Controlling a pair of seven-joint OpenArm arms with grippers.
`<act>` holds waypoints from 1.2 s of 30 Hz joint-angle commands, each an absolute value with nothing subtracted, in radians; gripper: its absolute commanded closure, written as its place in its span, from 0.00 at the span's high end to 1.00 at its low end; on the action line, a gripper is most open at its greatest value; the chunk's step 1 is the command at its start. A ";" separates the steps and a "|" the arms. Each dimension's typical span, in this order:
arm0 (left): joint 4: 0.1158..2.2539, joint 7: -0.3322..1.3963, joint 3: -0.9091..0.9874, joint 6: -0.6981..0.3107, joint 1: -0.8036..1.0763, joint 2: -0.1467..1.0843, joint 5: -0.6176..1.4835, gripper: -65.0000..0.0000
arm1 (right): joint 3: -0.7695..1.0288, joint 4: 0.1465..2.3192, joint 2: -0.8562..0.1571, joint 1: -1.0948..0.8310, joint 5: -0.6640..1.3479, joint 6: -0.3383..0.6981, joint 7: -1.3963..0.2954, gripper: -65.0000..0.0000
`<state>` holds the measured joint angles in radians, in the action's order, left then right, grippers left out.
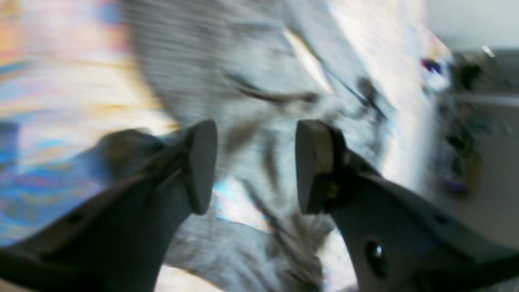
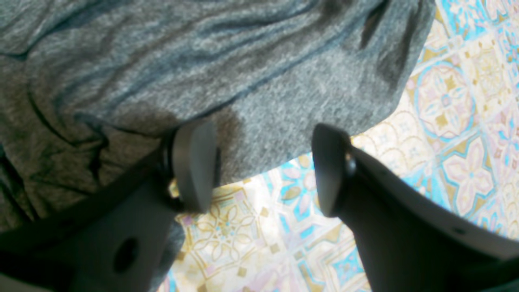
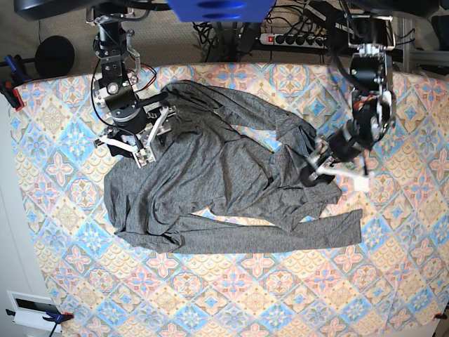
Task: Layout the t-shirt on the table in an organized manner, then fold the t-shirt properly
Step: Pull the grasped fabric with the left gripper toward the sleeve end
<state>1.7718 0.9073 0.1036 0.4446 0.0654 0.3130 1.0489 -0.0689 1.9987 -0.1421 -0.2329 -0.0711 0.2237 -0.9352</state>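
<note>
The dark heather-grey t-shirt [image 3: 210, 182] lies crumpled and creased across the middle of the patterned table [image 3: 280, 295], one long strip reaching toward the right. My right gripper [image 3: 133, 147] hovers open over the shirt's upper left edge. In the right wrist view its jaws [image 2: 263, 166] stand wide over the fabric's edge [image 2: 202, 61] and bare tile cloth [image 2: 446, 101], with nothing between them. My left gripper [image 3: 337, 167] is at the shirt's right side. The left wrist view is blurred; there it [image 1: 255, 162] is open with wrinkled grey cloth [image 1: 251, 81] behind, none pinched.
A power strip [image 3: 295, 38] and cables lie behind the table's far edge. A red clamp [image 3: 10, 91] grips the left edge. A white device [image 3: 31, 309] sits off the near left corner. Patterned cloth shows all round the shirt.
</note>
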 commanded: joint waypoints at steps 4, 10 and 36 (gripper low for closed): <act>1.610 0.937 0.051 0.584 -0.082 0.254 1.038 0.46 | -0.120 2.015 -0.148 -0.225 -0.071 0.220 -0.915 0.57; 1.517 0.929 0.031 0.656 -0.143 0.223 0.989 0.46 | -0.130 2.015 -0.148 -0.225 -0.071 0.220 -0.915 0.57; 1.504 0.955 -0.028 0.698 -0.242 0.208 0.659 0.47 | -0.131 2.008 -0.150 -0.222 -0.070 0.220 -0.915 0.57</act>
<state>1.4891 0.9585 -0.0299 0.7055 -0.2138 0.2028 0.6506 -0.1310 1.9923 -0.1474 -0.2325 -0.0708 0.2245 -0.9360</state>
